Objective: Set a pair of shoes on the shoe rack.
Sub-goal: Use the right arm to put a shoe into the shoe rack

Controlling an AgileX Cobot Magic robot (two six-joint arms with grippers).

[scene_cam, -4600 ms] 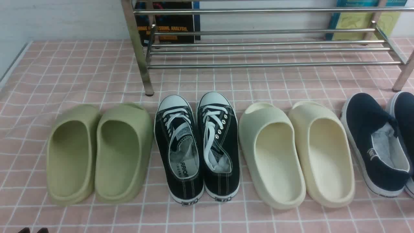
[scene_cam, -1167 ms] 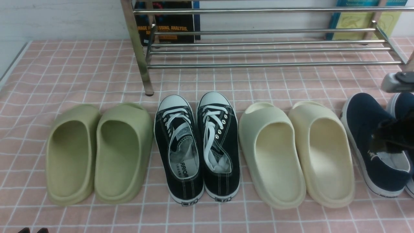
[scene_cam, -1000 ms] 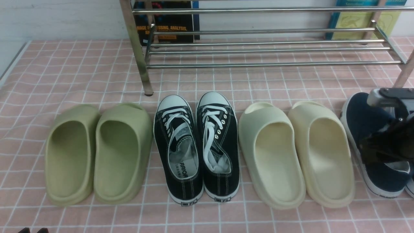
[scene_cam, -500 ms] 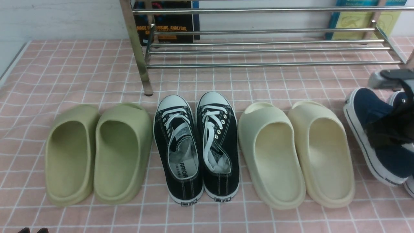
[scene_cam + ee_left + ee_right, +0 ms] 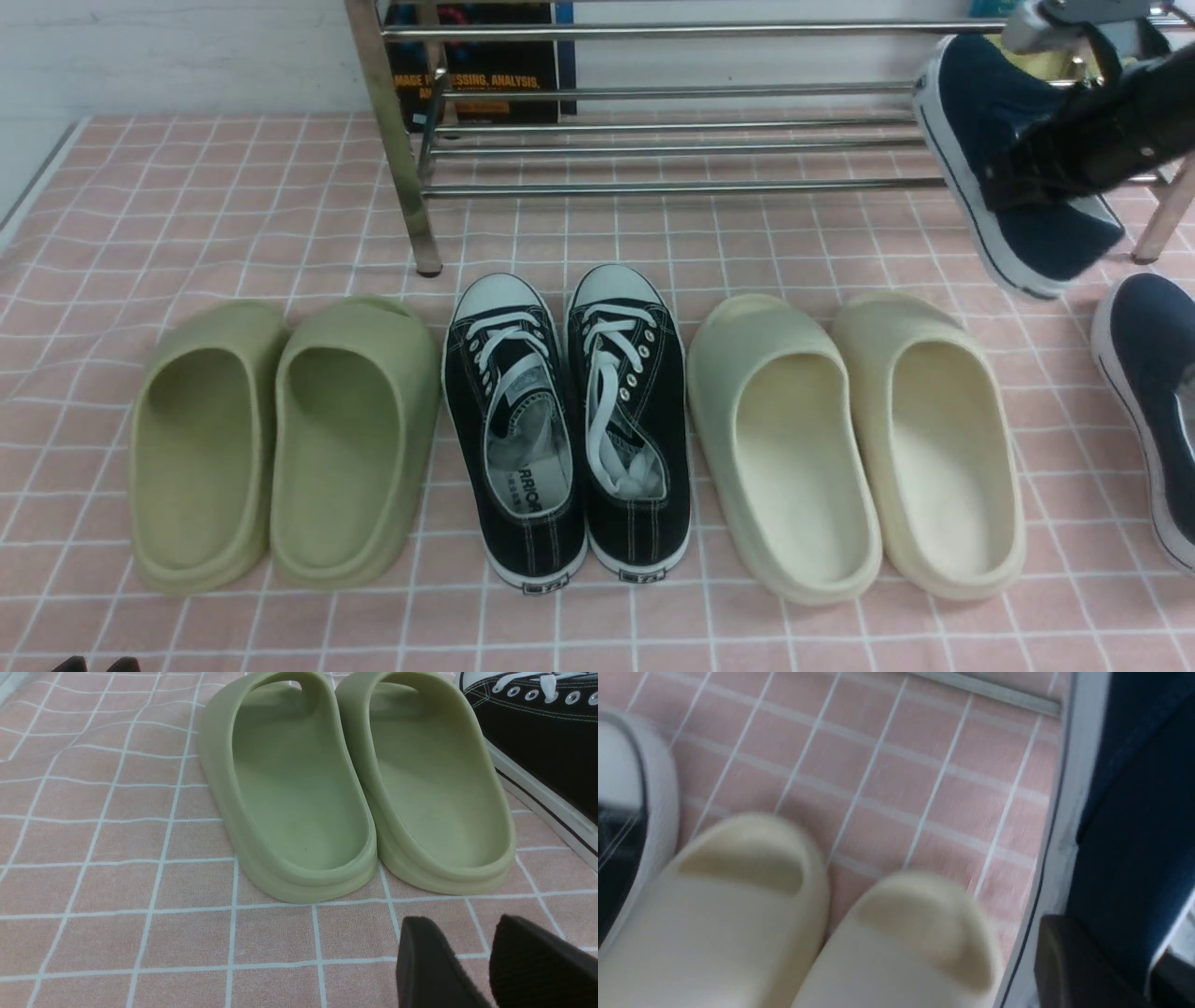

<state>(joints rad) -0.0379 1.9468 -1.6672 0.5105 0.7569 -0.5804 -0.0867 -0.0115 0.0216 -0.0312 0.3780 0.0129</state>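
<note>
Right claw (image 5: pixel 1115 970) pinching one navy shoe (image 5: pixel 990 140) by the side of its opening, one finger outside, one in; probably picked because the thin canvas wall gives an easy hold and leaves the sole free to land on bars. Shoe is up off the surface (image 5: pixel 280 635), tilted, toe toward the rack (image 5: pixel 747 189), overlapping the rack's right end in front view; can't tell if it touches a bar. Other navy shoe (image 5: pixel 1148 373) on the surface, in front of the rack's right end, cut off by the frame edge, toe toward the rack, so likely left for a second trip. Cream slides (image 5: pixel 868 448), black sneakers (image 5: pixel 569 439), green slides (image 5: pixel 280 448) lined up in front of the rack, not part of the job. Left claw (image 5: pixel 458 952) well in front of the rack near the green slides, fingers a bit spread, nothing between, looks parked. Next: probably level shoe over the rack bars, lower, release; heel could snag the front bar
</note>
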